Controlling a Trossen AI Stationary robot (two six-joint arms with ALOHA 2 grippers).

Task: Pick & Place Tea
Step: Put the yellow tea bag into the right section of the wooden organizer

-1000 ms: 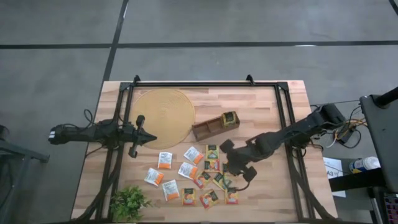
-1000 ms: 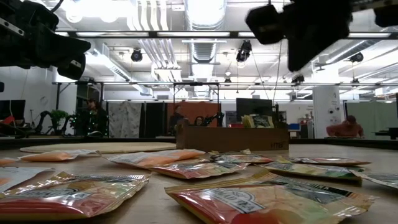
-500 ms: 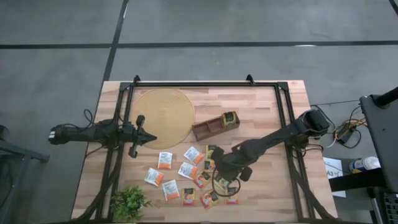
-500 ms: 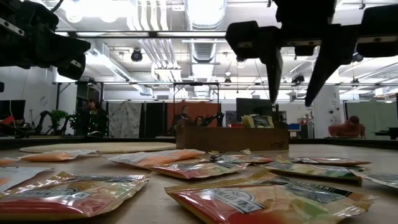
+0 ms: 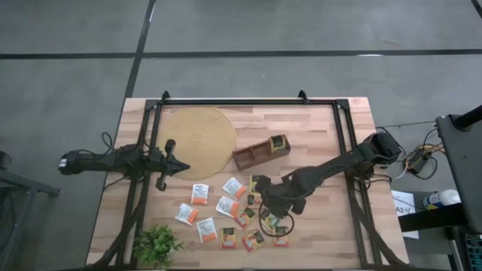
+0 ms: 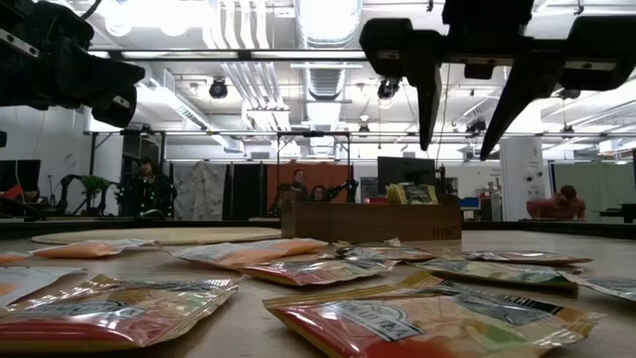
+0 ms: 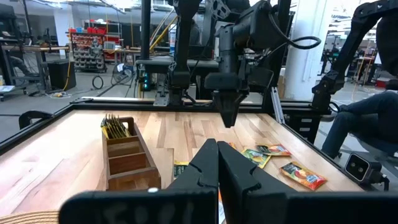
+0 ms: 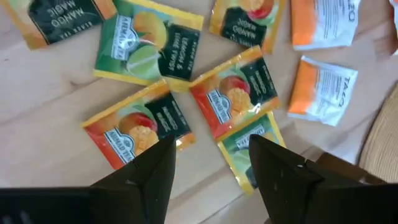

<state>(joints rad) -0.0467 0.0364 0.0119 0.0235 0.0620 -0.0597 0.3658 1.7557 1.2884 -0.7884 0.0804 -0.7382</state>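
Overhead view of a wooden table with two dark robot arms. Tea sachets lie scattered flat across the table's near half, from about seven o'clock to five o'clock of its centre: green and yellow ones, orange and red ones, white ones with an orange patch. A brown wooden tray sits at the centre, with some sachets standing upright in its end compartment at two o'clock. A round woven mat lies at ten o'clock and a small green plant at the seven o'clock corner.

The right gripper hangs above the right part of the scatter, at about five o'clock from the tray, its two fingers spread wide and holding nothing; the low view shows them pointing down, well clear of the sachets. The left gripper waits at nine o'clock beside the mat, fingers pressed together and empty.

This looks like the approach before a pick. The next move probably calls for lowering straight onto one sachet, likely the red and green one beneath the fingers, and pinching it without catching its close neighbours.
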